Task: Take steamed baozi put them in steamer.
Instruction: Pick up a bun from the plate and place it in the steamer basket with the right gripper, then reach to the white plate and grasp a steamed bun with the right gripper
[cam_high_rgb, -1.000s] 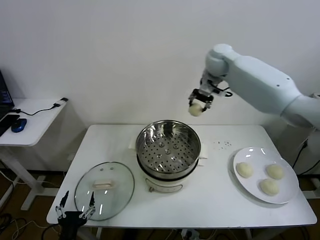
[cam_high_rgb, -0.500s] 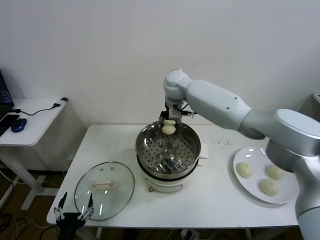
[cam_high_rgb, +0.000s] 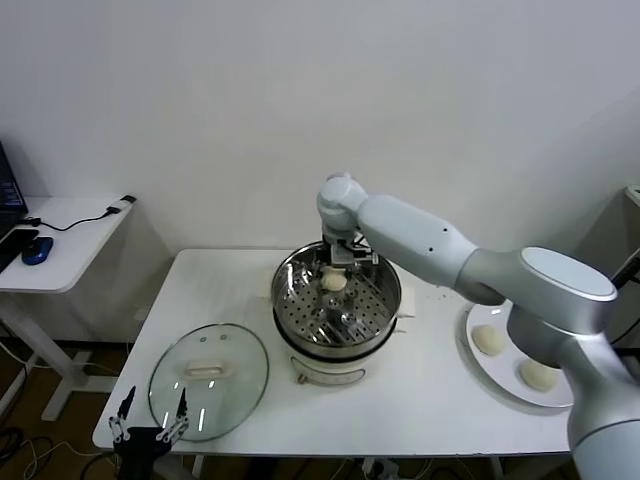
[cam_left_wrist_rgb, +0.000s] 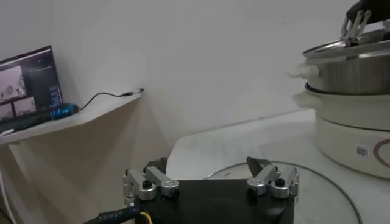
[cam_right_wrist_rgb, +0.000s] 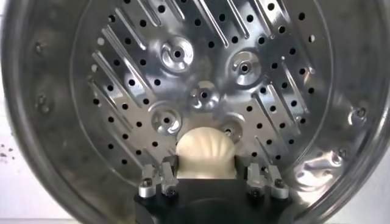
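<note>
One steamed baozi (cam_high_rgb: 333, 282) lies at the back of the steamer (cam_high_rgb: 292, 300), a steel perforated basket on a cream pot. My right gripper (cam_high_rgb: 338, 262) hangs just over it inside the basket. In the right wrist view the baozi (cam_right_wrist_rgb: 205, 152) sits on the perforated floor of the steamer (cam_right_wrist_rgb: 61, 122), between the spread fingers of the right gripper (cam_right_wrist_rgb: 210, 164), which stands open. Two more baozi (cam_high_rgb: 489, 340) (cam_high_rgb: 538, 374) show on the white plate (cam_high_rgb: 478, 365). My left gripper (cam_high_rgb: 148, 415) (cam_left_wrist_rgb: 207, 170) waits open above the table's front left corner.
A round glass lid (cam_high_rgb: 208, 380) with a white handle lies flat on the table left of the pot. My right arm crosses above the plate and hides part of it. A side desk (cam_high_rgb: 60, 225) with cables stands at the far left.
My right gripper carried a baozi from high above the table leftward and down into the steamer, then spread its fingers. The left arm has stayed put.
</note>
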